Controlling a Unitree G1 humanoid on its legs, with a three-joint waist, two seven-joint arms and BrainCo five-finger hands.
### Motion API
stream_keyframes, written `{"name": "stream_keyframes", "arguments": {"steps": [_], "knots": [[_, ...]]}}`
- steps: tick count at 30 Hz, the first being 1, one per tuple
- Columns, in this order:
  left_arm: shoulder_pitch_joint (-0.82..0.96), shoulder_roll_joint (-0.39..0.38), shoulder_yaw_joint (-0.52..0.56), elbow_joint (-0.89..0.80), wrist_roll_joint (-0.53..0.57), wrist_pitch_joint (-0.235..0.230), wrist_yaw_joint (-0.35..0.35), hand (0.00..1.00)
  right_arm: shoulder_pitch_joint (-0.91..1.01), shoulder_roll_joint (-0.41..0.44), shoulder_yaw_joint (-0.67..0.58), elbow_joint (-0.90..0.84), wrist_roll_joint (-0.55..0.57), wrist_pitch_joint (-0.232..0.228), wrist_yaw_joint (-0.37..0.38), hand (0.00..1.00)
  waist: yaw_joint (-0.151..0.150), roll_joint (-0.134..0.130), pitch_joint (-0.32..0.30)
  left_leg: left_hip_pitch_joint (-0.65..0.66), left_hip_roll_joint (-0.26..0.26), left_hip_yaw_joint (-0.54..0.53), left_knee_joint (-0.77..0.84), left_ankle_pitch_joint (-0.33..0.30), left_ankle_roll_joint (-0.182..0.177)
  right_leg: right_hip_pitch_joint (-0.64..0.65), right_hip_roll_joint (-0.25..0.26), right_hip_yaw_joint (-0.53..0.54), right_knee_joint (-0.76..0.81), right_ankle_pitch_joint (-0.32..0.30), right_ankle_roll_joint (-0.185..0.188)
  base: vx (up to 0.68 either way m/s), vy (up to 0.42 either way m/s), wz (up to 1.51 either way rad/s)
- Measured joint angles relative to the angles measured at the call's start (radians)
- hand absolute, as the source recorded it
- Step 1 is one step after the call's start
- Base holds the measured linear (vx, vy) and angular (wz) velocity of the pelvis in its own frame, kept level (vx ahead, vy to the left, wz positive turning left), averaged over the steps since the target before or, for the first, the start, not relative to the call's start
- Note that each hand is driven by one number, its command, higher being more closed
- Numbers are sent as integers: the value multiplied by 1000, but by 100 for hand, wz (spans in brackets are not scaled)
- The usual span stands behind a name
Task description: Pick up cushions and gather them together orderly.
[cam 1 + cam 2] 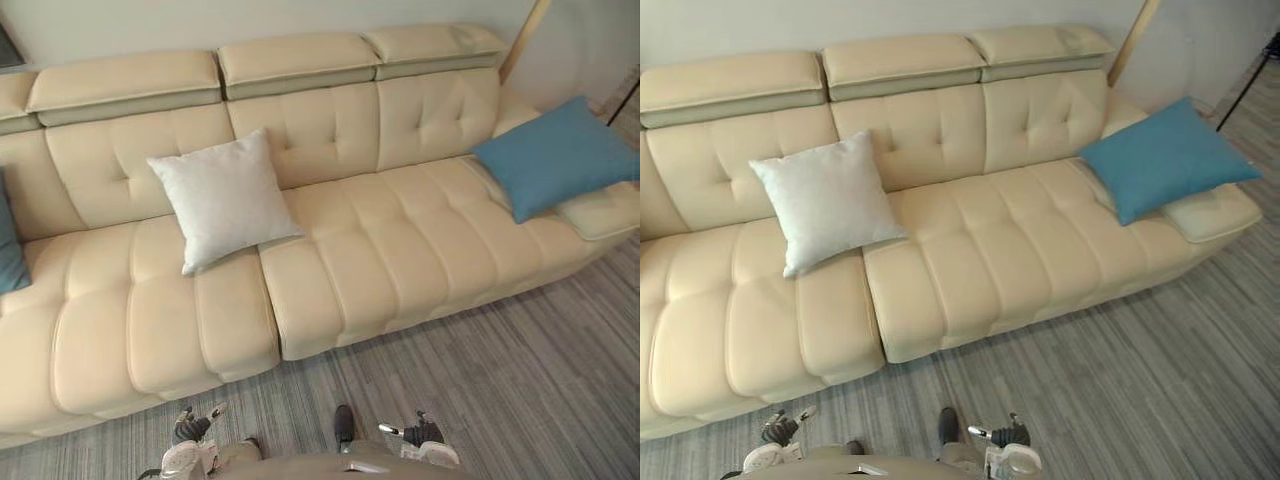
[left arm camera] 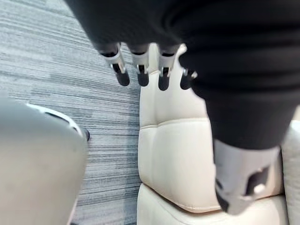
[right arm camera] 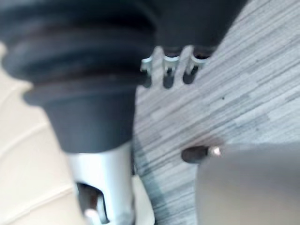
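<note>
A white cushion leans against the backrest near the middle-left of the cream sofa. A blue cushion lies tilted at the sofa's right end, over the armrest. The edge of another blue cushion shows at the far left of the seat. My left hand hangs low in front of the sofa with relaxed fingers and nothing in it. My right hand hangs low on the other side, its fingers also loose over the floor and holding nothing.
Grey striped carpet runs along the sofa's front. A flat cream armrest pad lies under the blue cushion on the right. A wooden pole leans at the back right corner.
</note>
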Motion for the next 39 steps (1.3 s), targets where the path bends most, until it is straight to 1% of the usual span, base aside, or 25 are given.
{"name": "stream_keyframes", "arguments": {"steps": [3,4,6,7,8,10,11,12,13,17,18,19,20,21,22,24,26,27,28,30,32,34,36,37,39], "knots": [[-16,4,-16,17,22,1,-1,0,-2,3,3,0,0,0,2,0,2,17,-6,19,-5,2,2,3,4,-11,26,61,-11,19,-4,57,18,-79],[-19,4,-29,17,37,1,-3,0,-7,6,6,1,0,0,3,0,6,22,-9,27,-2,22,4,5,30,-26,47,104,-12,35,-3,80,13,-88],[-29,9,-42,17,38,1,-4,0,-19,7,17,1,1,0,3,0,-2,18,-3,47,9,79,3,4,39,-43,72,151,-9,58,-5,77,0,-103],[-36,9,-42,18,38,1,-5,0,-28,4,30,3,2,0,2,0,-4,19,4,52,19,103,3,2,40,-55,89,130,-8,80,-23,37,-42,-156],[-51,13,-42,18,38,1,-6,0,-56,2,50,12,2,-1,2,0,4,18,8,52,33,137,1,4,42,-90,115,24,-13,136,-78,-3,-70,-155],[-78,8,-44,18,38,3,-9,0,-99,-11,42,41,1,3,2,0,-9,31,25,81,44,207,-24,2,52,-120,77,-274,72,-8,-191,2,-89,-117],[-81,5,-53,16,38,2,-10,0,-102,-17,33,44,1,4,2,0,-9,46,36,98,50,226,-33,3,50,-125,51,-367,126,-58,-200,33,-4,-88],[-70,8,-68,14,38,1,-10,0,-82,-24,23,41,4,0,2,0,-10,65,47,145,49,262,-40,-7,35,-119,-7,-521,221,-105,-191,68,48,-101],[-60,16,-66,22,38,2,-10,0,-85,-30,23,45,3,0,2,0,-9,71,49,166,47,279,-52,-16,23,-115,6,-504,232,-98,-158,54,14,-100],[-54,31,-57,35,53,4,-10,0,-93,-30,21,53,3,-1,2,0,-7,79,45,186,75,290,-36,-26,8,-148,74,-423,236,-142,-139,72,-97,-84],[-55,35,-56,37,58,8,-10,0,-96,-27,21,55,6,-2,2,0,-11,72,51,157,103,297,61,-39,4,-143,85,-415,239,-155,-140,151,-165,-57],[-53,29,-56,35,58,9,-10,0,-95,-27,16,64,9,-1,1,0,-10,66,54,87,165,285,285,-41,11,-117,98,-396,230,-161,-145,173,-149,-55],[-52,24,-57,35,57,10,-10,0,-94,-27,15,64,10,-1,0,0,-10,69,58,61,190,267,375,-34,23,-101,103,-387,229,-163,-149,172,-95,-65],[-45,8,-57,33,55,9,-11,0,-94,-27,14,62,11,-1,-5,0,-5,85,73,8,237,209,552,-22,57,-66,131,-359,238,-177,-170,96,-12,-63],[-42,-2,-50,18,55,9,-11,0,-90,-29,14,55,10,0,-8,0,3,89,84,-30,243,155,648,-45,55,-48,150,-335,248,-189,-185,110,12,-87],[-42,-2,-59,-9,55,8,-11,0,-88,-24,25,37,11,3,-25,0,19,95,91,-115,202,81,717,-90,47,-21,171,-269,264,-209,-197,144,43,-97],[-42,-8,-60,-46,55,4,-10,0,-92,-23,26,33,12,3,-27,0,39,85,98,-214,138,52,602,-96,59,-1,173,-185,251,-214,-187,137,51,-104],[-42,-10,-60,-54,55,3,-10,0,-89,-22,26,32,12,3,-28,0,45,85,98,-227,129,50,559,-95,60,3,173,-169,247,-215,-187,147,75,-99],[-40,-15,-62,-65,55,1,-10,0,-84,-23,25,32,14,4,-32,0,51,85,98,-254,98,19,419,-81,50,16,174,-130,224,-216,-184,126,75,-85],[-40,-17,-64,-66,55,-3,-9,0,-84,-23,18,33,33,4,-40,0,58,85,97,-260,54,-86,158,-11,27,28,184,-63,181,-216,-178,154,100,-107],[-42,-17,-68,-64,55,-3,-10,0,-72,-21,1,34,40,4,-41,0,69,84,92,-261,55,-139,69,44,35,31,193,-23,160,-216,-175,294,192,-129],[-41,-13,-66,-65,55,-2,-10,0,-66,-13,1,28,39,4,-43,0,74,80,82,-244,49,-132,85,77,56,18,188,21,203,-243,-140,254,181,-120],[-38,4,-72,-62,55,-1,-9,0,-36,-4,-2,15,47,2,-44,0,76,45,71,-205,31,-75,110,80,54,-20,148,44,334,-318,-93,273,232,-101],[-39,22,-95,-52,55,3,-8,0,-27,8,3,-1,45,3,-47,0,61,29,63,-173,13,-43,110,76,59,-69,110,31,502,-369,-10,299,227,-81],[-39,42,-112,-45,55,11,-4,0,-41,24,3,-8,45,-1,-46,0,44,-1,57,-125,0,-8,110,43,85,-166,60,-41,736,-362,36,325,195,-51]]}}
